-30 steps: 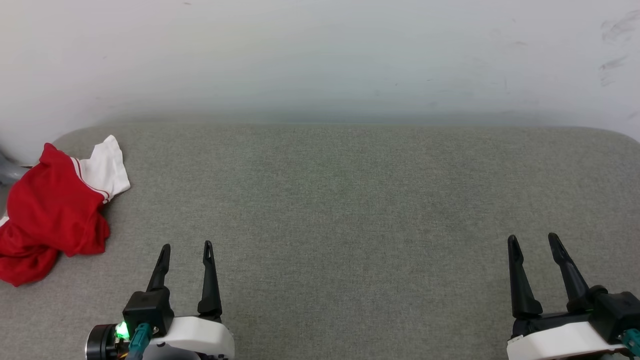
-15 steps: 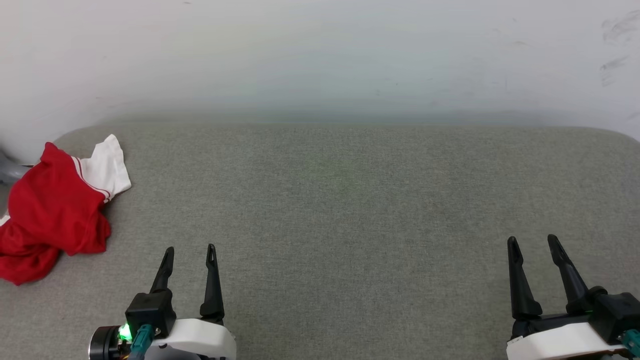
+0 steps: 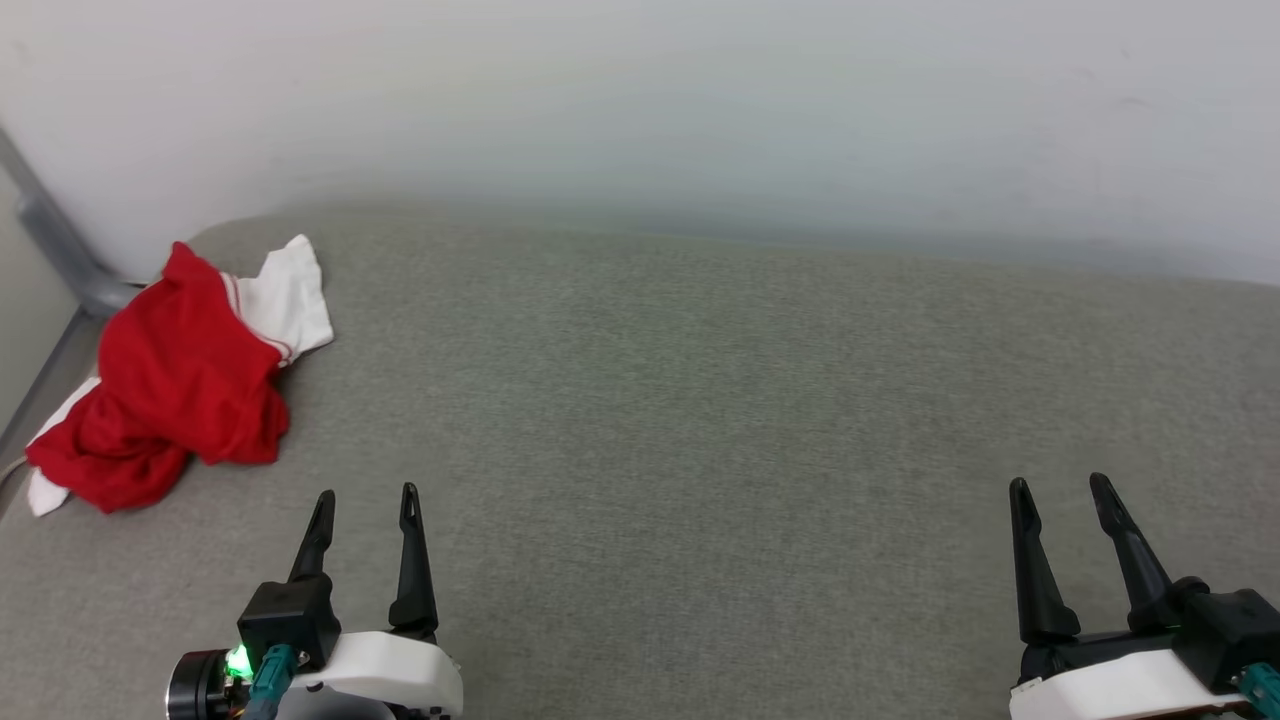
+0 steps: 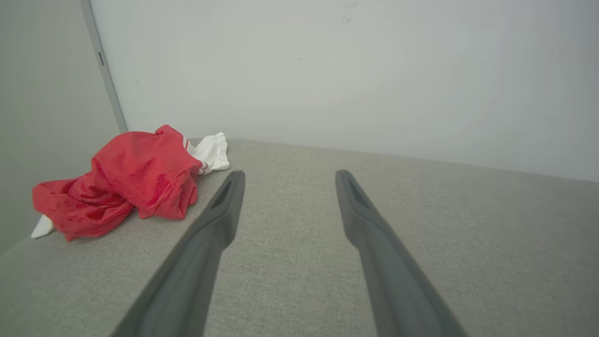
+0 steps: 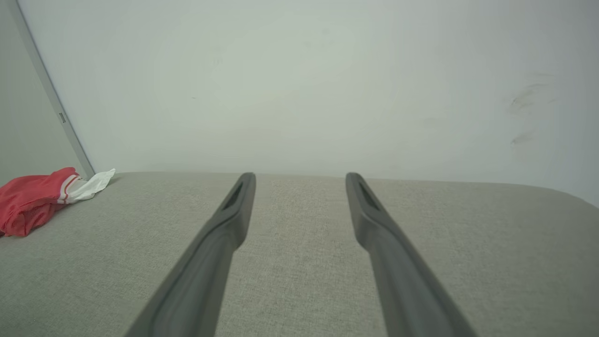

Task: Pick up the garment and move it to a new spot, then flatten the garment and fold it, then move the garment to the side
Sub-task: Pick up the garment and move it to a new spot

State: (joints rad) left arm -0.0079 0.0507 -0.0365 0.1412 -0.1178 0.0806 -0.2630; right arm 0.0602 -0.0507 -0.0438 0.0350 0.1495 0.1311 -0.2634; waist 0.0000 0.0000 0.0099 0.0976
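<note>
While the garment (image 3: 180, 390) is sitting bunched up in a red heap at the far left corner of the grey padded surface (image 3: 700, 400), neither claw is touching it. It's lying right up against the left edge, close to where a grey metal strip (image 3: 60, 250) is running down beside the wall (image 3: 640, 100). One white sleeve (image 3: 290, 300) is sticking out on the wall side, with the red-and-white stripe trim showing at its seam. A small bit of white is peeking out at the near-left end of the pile too. Can't make out any print, the folds are hiding it.

The left gripper (image 3: 365, 495) is hovering over the near-left part of the surface, fingers pointing away from the robot. Its jaws are standing wide apart with nothing between them. The garment is lying ahead of it and off to its left, near but apart. A little green light (image 3: 240, 660) is glowing on that wrist.

The right gripper (image 3: 1060, 487) is hanging over the near-right side, well apart from the garment. Its fingers are spread wide and carrying nothing as well. From its wrist camera the shirt is showing as a small red lump way off at the left edge.
</note>
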